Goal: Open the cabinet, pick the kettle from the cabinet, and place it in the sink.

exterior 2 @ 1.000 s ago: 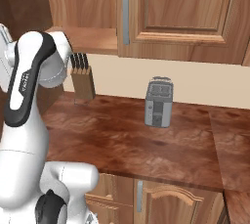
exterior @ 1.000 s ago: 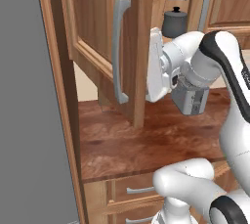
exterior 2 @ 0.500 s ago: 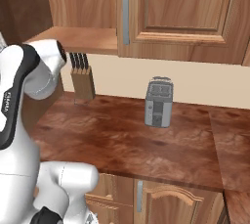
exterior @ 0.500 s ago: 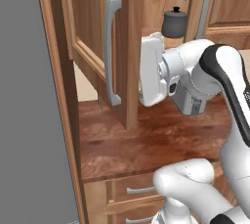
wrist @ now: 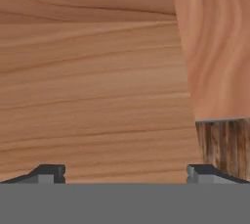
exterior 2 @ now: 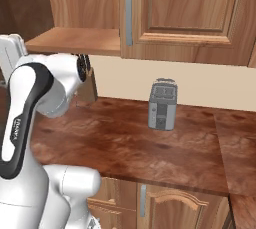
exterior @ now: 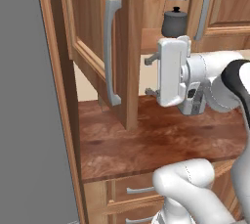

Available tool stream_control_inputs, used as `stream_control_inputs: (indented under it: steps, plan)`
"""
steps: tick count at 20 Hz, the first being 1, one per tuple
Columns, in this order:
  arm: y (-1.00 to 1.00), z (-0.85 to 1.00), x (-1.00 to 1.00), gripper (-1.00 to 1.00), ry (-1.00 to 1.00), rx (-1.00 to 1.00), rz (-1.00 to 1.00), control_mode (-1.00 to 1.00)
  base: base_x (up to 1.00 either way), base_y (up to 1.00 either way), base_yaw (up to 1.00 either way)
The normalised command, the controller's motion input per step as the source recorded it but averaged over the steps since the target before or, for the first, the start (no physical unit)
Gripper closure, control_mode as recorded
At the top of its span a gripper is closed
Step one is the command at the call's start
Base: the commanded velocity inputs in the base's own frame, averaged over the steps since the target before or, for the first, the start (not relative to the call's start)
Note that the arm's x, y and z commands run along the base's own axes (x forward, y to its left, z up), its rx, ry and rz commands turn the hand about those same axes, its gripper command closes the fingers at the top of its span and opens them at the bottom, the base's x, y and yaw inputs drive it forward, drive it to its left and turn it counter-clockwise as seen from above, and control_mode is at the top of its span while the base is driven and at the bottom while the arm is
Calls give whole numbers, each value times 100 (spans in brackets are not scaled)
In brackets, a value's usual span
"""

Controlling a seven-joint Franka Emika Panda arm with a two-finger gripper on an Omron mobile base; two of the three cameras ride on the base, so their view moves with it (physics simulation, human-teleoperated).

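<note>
The cabinet (exterior: 93, 32) door stood open; the empty tool (exterior: 150, 75) was spread wide. Next, it should reach the kettle (exterior: 175, 21) at one o'clock.

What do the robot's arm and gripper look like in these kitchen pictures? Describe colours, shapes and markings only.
The arm is glossy white with rounded, tube-like links and black bands at the joints; one black band carries small lettering too fine to read. The gripper has a flat white rectangular body and two small dark grey fingers.

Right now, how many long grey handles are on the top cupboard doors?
2: one handle on the open left door, swung out toward us; one handle on the right door beside the kettle. More may be hidden.
</note>
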Motion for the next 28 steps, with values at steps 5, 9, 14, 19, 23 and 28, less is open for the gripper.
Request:
stream_control_inputs:
  steps: [5, 9, 14, 19, 23, 28]
  plan:
    - [-49, 5, 5, -100, 0, 3, -18, -100, 0, 0, 0]
    - [-46, 9, 9, -100, 0, 0, -23, -100, 0, 0, 0]
    - [-44, 11, 5, -100, -2, 0, -21, -100, 0, 0, 0]
    - [-42, 10, 3, -100, -5, -1, -20, -100, 0, 0, 0]
    - [-36, 8, 0, -100, -7, -11, -18, -100, 0, 0, 0]
    - [-35, 10, 1, -100, -9, -25, -7, -100, 0, 0, 0]
